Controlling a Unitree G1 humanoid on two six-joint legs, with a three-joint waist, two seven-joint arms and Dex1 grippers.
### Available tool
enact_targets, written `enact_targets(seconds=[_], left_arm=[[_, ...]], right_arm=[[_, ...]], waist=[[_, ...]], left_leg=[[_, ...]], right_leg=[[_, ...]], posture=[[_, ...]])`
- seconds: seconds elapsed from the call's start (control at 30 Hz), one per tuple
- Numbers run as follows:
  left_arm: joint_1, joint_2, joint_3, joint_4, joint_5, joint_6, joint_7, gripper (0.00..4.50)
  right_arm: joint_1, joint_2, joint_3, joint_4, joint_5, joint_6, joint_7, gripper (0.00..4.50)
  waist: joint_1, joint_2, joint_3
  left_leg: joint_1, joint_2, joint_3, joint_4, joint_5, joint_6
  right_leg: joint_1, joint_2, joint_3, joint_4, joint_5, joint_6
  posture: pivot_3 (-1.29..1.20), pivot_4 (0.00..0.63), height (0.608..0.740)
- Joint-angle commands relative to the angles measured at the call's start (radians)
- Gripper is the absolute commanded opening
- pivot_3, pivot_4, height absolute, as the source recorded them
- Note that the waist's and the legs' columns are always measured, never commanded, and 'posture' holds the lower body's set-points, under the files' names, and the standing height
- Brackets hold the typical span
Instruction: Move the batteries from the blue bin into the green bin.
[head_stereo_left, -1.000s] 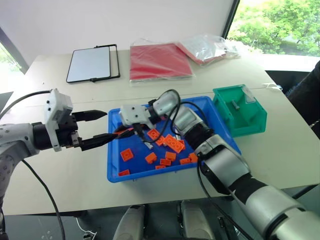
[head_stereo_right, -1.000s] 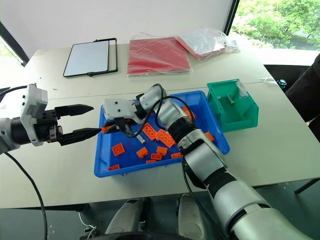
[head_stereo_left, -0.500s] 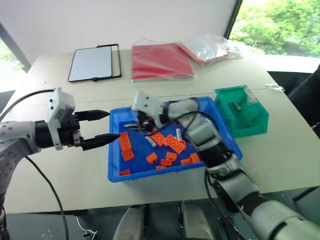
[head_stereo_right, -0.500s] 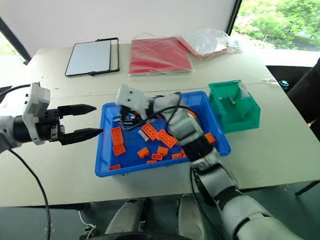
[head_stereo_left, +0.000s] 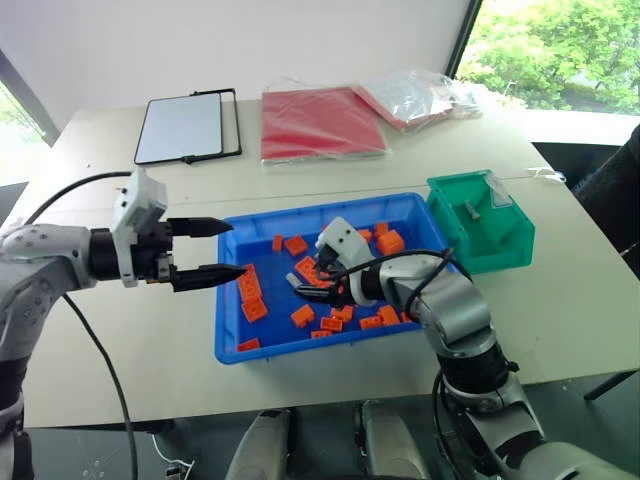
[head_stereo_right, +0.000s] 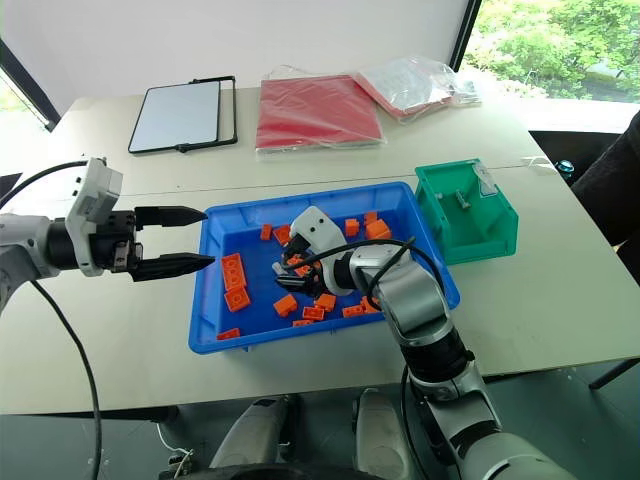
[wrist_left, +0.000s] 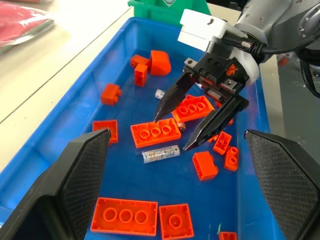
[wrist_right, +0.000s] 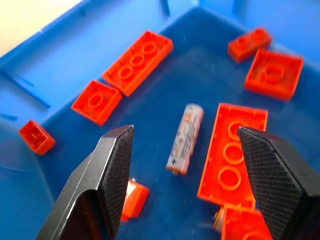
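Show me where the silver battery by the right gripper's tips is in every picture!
Left eye view: battery mid blue bin, left of the right gripper.
Right eye view: same spot.
Left wrist view: centre, under the open jaws' tips.
Right wrist view: centre, between the jaws.
Shared landmark: three-stud orange brick beside it.

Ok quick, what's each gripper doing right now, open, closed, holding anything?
Left gripper: open, holding nothing, beside the blue bin.
Right gripper: open, holding nothing, jaws spread over a battery.

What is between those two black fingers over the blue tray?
In the right wrist view, a silver-grey cylindrical battery lies on the bright-blue plastic tray floor, between the right tool's open fingers.
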Motion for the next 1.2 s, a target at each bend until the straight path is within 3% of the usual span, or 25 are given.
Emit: enact_targets(seconds=[0.03,0.53,0.63,0.77,0.8,0.9,1.07,1.2], left_arm=[[-0.015,0.025,0.014,-0.010,0.008,-0.016,-0.026,4.50],[0.045,0.018,0.057,-0.066,0.000,-0.012,-0.004,4.50],[0.058,0.015,0.064,-0.081,-0.007,-0.010,0.006,4.50],[0.068,0.010,0.067,-0.088,-0.012,-0.012,0.013,4.50],[0.067,0.009,0.066,-0.086,-0.011,-0.014,0.014,4.50],[0.066,0.003,0.060,-0.076,-0.004,-0.024,0.012,4.50],[0.068,-0.012,0.052,-0.061,0.004,-0.042,0.000,4.50],[0.067,-0.048,0.028,-0.061,0.004,-0.054,0.011,4.50]], right_arm=[[-0.001,0.002,0.007,-0.046,0.060,0.006,-0.030,3.37],[-0.035,-0.040,0.158,0.172,0.127,-0.167,-0.082,3.37],[-0.054,-0.056,0.211,0.254,0.090,-0.264,-0.088,2.56],[-0.072,-0.070,0.213,0.260,0.087,-0.293,-0.087,0.55],[-0.074,-0.075,0.202,0.241,0.094,-0.284,-0.087,0.11],[-0.079,-0.087,0.147,0.152,0.131,-0.235,-0.091,0.10],[-0.143,-0.125,-0.121,-0.057,0.233,-0.021,-0.129,0.10],[-0.162,-0.311,-0.327,-0.070,0.196,0.003,-0.184,0.10]], waist=[[-0.001,0.000,0.000],[-0.004,0.000,0.000],[-0.005,0.000,0.000],[-0.004,-0.001,0.000],[-0.003,-0.001,0.000],[-0.001,-0.001,0.000],[0.001,0.000,0.000],[0.021,0.000,0.000]], left_leg=[[0.000,0.000,0.000,0.000,0.000,0.000],[0.000,0.000,0.000,0.000,0.000,0.000],[0.000,0.000,0.000,0.000,0.000,0.000],[0.001,0.000,0.000,0.000,0.000,0.000],[0.001,0.000,0.000,0.000,0.000,0.000],[0.001,0.000,0.000,0.000,0.000,0.000],[0.000,0.000,-0.001,0.000,0.000,0.000],[0.000,0.000,0.000,0.000,0.000,0.000]], right_leg=[[0.000,0.000,0.000,0.000,0.000,0.000],[0.000,0.000,0.000,0.000,0.000,0.000],[0.000,0.000,0.000,0.000,0.000,0.000],[0.001,0.000,0.000,0.000,0.000,0.000],[0.001,0.000,0.000,0.000,0.000,0.000],[0.001,0.000,0.000,0.000,0.000,0.000],[0.000,0.000,0.000,0.000,0.000,0.000],[0.001,0.000,-0.001,-0.001,0.000,0.000]], posture=[[0.00,0.150,0.731],[0.00,0.150,0.731],[0.00,0.150,0.731],[0.00,0.150,0.731],[0.00,0.150,0.731],[0.00,0.150,0.731],[0.00,0.150,0.731],[0.00,0.150,0.731]])
